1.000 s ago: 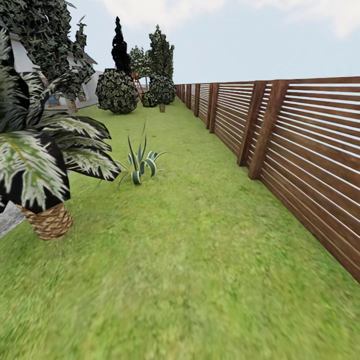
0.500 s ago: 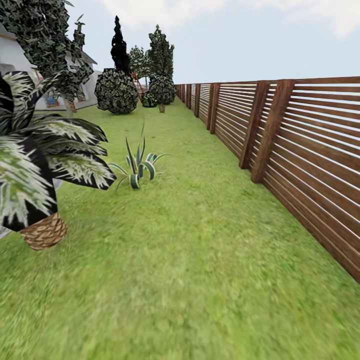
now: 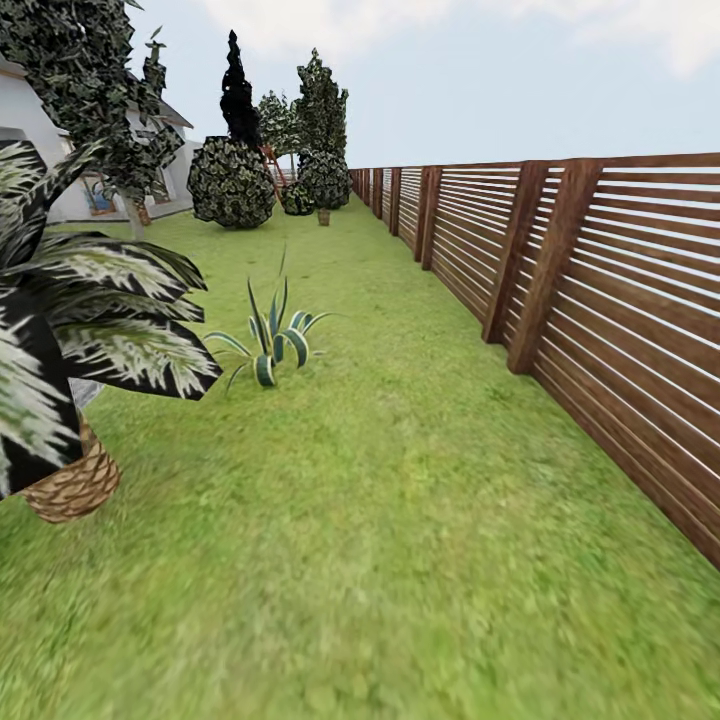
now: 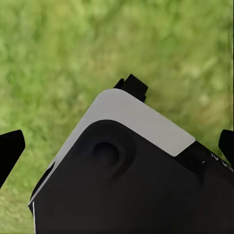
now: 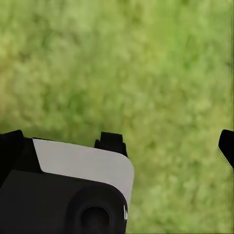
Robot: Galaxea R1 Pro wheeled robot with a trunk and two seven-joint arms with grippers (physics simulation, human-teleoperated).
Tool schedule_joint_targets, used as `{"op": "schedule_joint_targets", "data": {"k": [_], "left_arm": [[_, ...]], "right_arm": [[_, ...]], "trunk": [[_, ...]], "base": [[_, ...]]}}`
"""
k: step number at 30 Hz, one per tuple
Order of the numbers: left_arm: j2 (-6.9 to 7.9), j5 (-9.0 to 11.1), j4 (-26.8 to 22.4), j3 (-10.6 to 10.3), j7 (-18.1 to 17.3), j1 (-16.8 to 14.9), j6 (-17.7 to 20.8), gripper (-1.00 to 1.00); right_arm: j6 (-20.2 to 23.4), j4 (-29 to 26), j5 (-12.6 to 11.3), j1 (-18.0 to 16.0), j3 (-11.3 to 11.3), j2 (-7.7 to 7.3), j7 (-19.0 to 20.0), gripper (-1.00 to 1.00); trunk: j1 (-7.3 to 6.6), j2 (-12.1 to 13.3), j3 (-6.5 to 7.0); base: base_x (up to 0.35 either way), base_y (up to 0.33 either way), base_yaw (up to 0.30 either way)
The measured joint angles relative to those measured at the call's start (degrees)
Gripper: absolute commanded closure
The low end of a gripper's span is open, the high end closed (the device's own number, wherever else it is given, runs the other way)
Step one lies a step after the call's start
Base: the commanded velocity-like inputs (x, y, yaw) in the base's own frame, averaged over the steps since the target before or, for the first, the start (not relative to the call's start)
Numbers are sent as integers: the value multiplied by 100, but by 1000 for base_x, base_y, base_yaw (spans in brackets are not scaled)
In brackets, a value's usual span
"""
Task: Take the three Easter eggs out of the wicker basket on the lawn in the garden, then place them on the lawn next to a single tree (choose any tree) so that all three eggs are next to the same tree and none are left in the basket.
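The lawn (image 3: 400,500) stretches ahead as a long strip of short green grass in the garden. A tree (image 3: 95,80) with dark, pale-spotted leaves and a pale trunk (image 3: 135,215) stands at the far left by the white house. The three Easter eggs and the wicker basket are out of view. In the left wrist view my left gripper (image 4: 117,146) is open above grass, its dark fingertips (image 4: 9,151) far apart, with a black-and-white part of my own body between them. My right gripper (image 5: 117,144) hangs open over grass with nothing held.
A brown slatted fence (image 3: 600,320) runs along the right side. A palm with a scaly brown base (image 3: 70,485) stands close at the left, and a small striped spiky plant (image 3: 272,345) grows beyond it. Round bushes (image 3: 232,182) and a thin black tree (image 3: 238,90) stand far ahead.
The whole head view has shifted as I roll forward. The palm and the spiky plant have slid down and to the left, and the fence posts look nearer.
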Motion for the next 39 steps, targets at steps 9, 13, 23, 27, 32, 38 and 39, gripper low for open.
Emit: {"op": "schedule_joint_targets", "data": {"k": [9,13,23,27,32,38,39], "left_arm": [[1,0,-1,0,-1,0,0,-100],[2,0,-2,0,-1,0,0,-100],[1,0,-2,0,-1,0,0,-100],[2,0,-2,0,0,0,0,-100],[2,0,-4,0,0,0,0,-100],[-1,0,-6,0,0,0,0,-100],[-2,-1,-6,1,-1,0,0,-100]], "right_arm": [[0,0,0,0,0,0,0,-100],[0,0,0,0,0,0,0,-100],[0,0,0,1,0,0,0,-100],[0,0,0,1,0,0,0,-100],[0,0,0,2,0,0,0,-100],[4,0,-5,2,0,5,0,-100],[5,0,-6,2,0,9,0,-100]], "trunk": [[0,0,0],[0,0,0],[0,0,0],[0,0,0],[0,0,0],[0,0,0],[0,0,0]], "base": [[317,0,0],[317,0,0],[317,0,0],[317,0,0],[317,0,0],[316,0,0],[316,0,0]]}}
